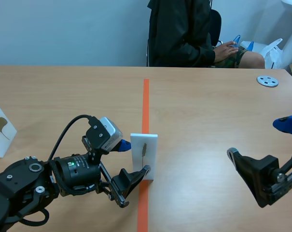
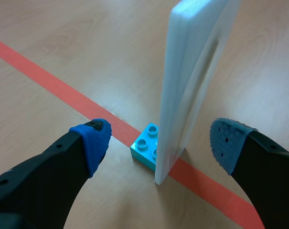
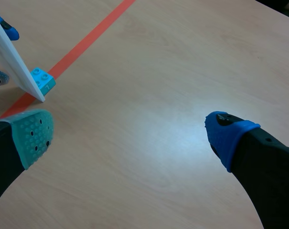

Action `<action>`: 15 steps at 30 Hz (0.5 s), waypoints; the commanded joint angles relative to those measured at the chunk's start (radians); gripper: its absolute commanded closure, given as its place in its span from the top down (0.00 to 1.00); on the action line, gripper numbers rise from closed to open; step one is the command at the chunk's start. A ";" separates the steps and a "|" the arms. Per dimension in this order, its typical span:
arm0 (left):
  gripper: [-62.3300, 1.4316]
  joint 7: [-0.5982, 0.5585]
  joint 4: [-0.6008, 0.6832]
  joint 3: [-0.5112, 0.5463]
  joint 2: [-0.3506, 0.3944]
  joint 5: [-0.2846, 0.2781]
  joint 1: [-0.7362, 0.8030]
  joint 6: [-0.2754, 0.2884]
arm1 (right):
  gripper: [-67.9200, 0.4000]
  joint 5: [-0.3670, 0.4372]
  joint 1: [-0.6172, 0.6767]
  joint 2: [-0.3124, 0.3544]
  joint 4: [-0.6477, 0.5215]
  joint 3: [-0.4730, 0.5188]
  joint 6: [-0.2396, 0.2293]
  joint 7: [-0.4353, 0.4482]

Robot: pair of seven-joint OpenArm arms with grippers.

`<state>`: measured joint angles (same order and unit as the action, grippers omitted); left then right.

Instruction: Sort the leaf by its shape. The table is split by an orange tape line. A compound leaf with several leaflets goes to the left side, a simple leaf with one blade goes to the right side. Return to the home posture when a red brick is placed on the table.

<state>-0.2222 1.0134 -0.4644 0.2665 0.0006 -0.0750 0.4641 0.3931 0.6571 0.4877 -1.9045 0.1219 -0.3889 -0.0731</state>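
A white card (image 1: 144,155) stands upright on the orange tape line (image 1: 146,104), with a slim, single-bladed leaf (image 1: 144,151) on its face. A small cyan brick (image 2: 147,145) props it at the base. My left gripper (image 1: 131,162) is open, one finger on each side of the card without touching it; in the left wrist view the card (image 2: 192,81) rises between the blue pads (image 2: 94,140). My right gripper (image 1: 262,145) hangs open over bare table on the right side, with the card (image 3: 10,57) and brick (image 3: 43,80) well beyond its fingers.
A second white card (image 1: 1,129) with a fan-shaped leaf stands at the table's left edge. A metal disc (image 1: 267,81) lies at the far right. A person (image 1: 184,34) sits across the table.
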 commanded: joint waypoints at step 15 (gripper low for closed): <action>0.48 -0.051 0.026 -0.029 -0.003 -0.007 -0.003 -0.003 | 1.00 0.011 -0.012 -0.001 -0.017 0.002 0.000 0.011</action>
<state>-0.2592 1.0134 -0.4953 0.2684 0.0010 -0.0750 0.4641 0.3931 0.6571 0.4877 -1.9045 0.1219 -0.3889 -0.0731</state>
